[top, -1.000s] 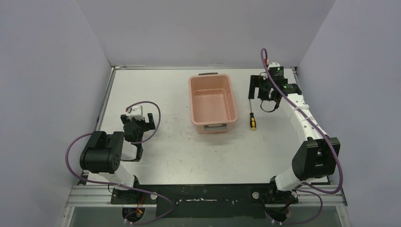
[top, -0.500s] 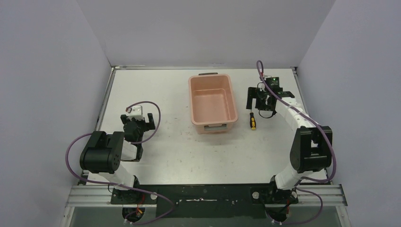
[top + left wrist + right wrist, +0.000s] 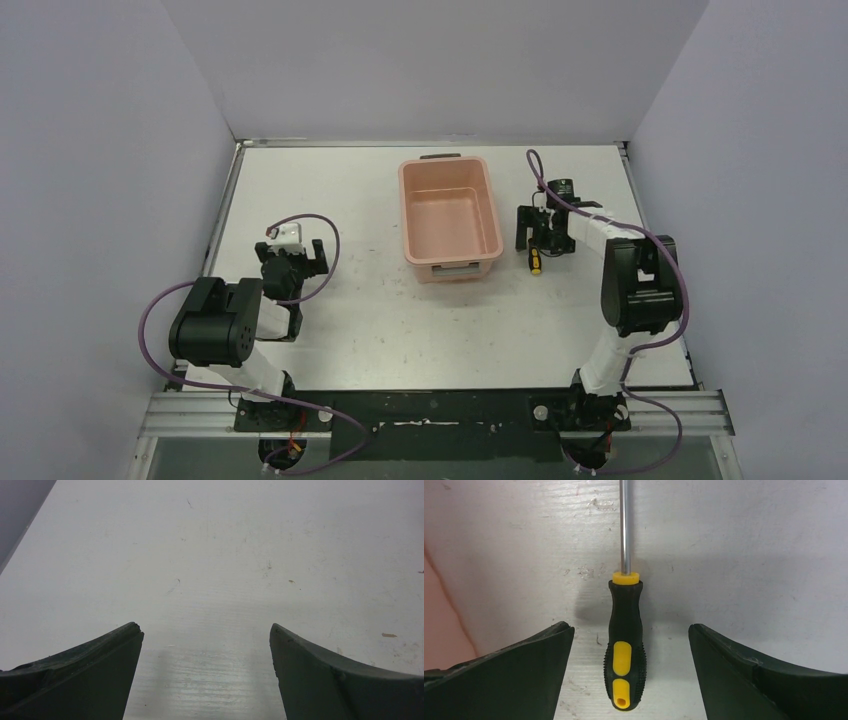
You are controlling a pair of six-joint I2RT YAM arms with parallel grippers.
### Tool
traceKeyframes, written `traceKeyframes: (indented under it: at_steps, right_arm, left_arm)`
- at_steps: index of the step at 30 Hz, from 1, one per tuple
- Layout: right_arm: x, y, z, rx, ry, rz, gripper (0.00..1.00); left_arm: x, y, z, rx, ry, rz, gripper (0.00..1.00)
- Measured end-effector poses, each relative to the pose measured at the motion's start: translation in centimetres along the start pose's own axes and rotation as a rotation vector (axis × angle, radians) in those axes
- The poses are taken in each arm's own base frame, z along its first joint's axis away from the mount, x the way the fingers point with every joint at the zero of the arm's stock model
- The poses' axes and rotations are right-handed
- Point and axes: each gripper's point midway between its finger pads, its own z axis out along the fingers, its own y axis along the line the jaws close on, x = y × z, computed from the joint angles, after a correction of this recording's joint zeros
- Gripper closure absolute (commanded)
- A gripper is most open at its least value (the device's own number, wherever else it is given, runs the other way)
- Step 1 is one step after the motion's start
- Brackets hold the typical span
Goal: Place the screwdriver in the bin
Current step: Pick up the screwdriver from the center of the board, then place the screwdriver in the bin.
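The screwdriver (image 3: 626, 645) lies flat on the table (image 3: 749, 555). Its handle sits at the bottom centre of my right wrist view and its shaft runs straight up out of the frame. My right claw (image 3: 630, 628) is spread wide around that handle, one finger at lower left and one at lower right. Table shows on both sides of the handle, so nothing is gripped yet.

I judge this to be the moment of the grasp. Next I must close squarely on the black-and-yellow handle — it is round, so an off-centre pinch might roll it aside. After that come a lift and a short carry to the bin (image 3: 404, 215).

The overhead view gives what my wrist view cannot: the whole bin in the middle of the frame, just left of the screwdriver, with nothing in it. It also shows my left claw (image 3: 300, 258) well apart at the left. My right wrist view catches only a pink sliver of the bin at its left edge. The left wrist view shows that claw's fingers apart over bare table — idle.
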Motion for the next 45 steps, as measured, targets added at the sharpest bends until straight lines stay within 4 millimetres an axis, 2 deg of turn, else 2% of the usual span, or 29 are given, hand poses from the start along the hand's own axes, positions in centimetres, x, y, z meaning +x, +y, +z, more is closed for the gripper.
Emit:
traceKeyframes:
  at_steps: [3,5,6,10,14,21,26,37,45]
  right_arm:
    - [0.3,-0.2,0.7,0.007,0.012,0.0,0.23]
    - [0.2,-0.3,0.9,0.013,0.008,-0.004,0.31]
    - [0.1,-0.3,1.0,0.016,0.005,-0.007,0.37]
    - [0.0,-0.5,1.0,0.026,0.004,-0.01,0.69]
    - [0.1,-0.7,1.0,0.034,0.006,-0.011,0.82]
    - [0.2,-0.8,0.5,0.042,0.008,-0.011,0.84]
    - [-0.2,-0.7,-1.2,0.041,-0.005,-0.012,0.84]
    - [-5.2,0.2,-8.1,0.028,-0.168,-0.027,0.82]
    - [-6.6,0.7,-12.6,0.017,-0.245,-0.032,0.81]
  left_arm:
    - [0.0,0.0,0.0,0.0,0.0,0.0,0.03]
    - [0.0,0.0,0.0,0.0,0.0,0.0,0.03]
    - [0.0,0.0,0.0,0.0,0.0,0.0,0.03]
    - [0.0,0.0,0.0,0.0,0.0,0.0,0.03]
    - [0.0,0.0,0.0,0.0,0.0,0.0,0.03]
    - [0.0,0.0,0.0,0.0,0.0,0.0,0.03]
    - [0.0,0.0,0.0,0.0,0.0,0.0,0.03]
    - [0.0,0.0,0.0,0.0,0.0,0.0,0.03]
    - [0.0,0.0,0.0,0.0,0.0,0.0,0.03]
